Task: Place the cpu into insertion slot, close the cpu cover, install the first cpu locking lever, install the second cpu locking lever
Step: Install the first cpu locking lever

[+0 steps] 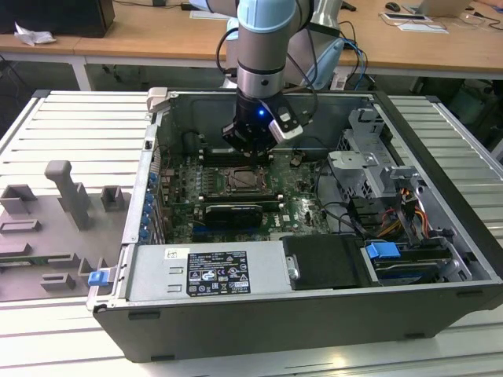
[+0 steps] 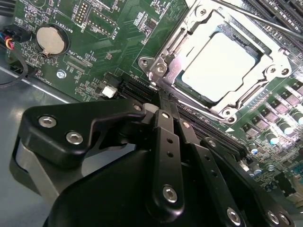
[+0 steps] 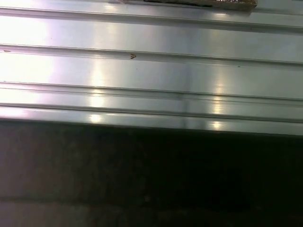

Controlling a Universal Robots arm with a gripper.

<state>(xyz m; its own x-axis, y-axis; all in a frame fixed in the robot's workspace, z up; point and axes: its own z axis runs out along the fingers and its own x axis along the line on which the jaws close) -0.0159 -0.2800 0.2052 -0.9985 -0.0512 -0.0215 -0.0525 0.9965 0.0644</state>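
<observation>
The cpu [image 2: 218, 64] is seen seated in the slot [image 2: 156, 71], w/ the cover [image 2: 277, 59] shut down around it so the pale top shows through the window. In the exterior view the slot [image 1: 245, 179] sits mid-board, inside the open case [image 1: 259, 314]. The chip is judged light, stiff and fragile, w/ a slick metal lid; it would be best taken by opposite edges only, never from below. The cover is thin sheet metal, prob. springy, best pressed on its frame. A thin lever rod [image 2: 255, 19] is seen running across the far side of the socket; whether it is latched can't be told. The gripper [image 2: 163, 101] is seen in the second wrist view w/ fingers drawn together, nothing between them, tips just beside the socket's near corner, approx. at the black card slot; contact w/ the board can't be told. In the exterior view the gripper [image 1: 253, 141] hangs right over the slot's far edge.
</observation>
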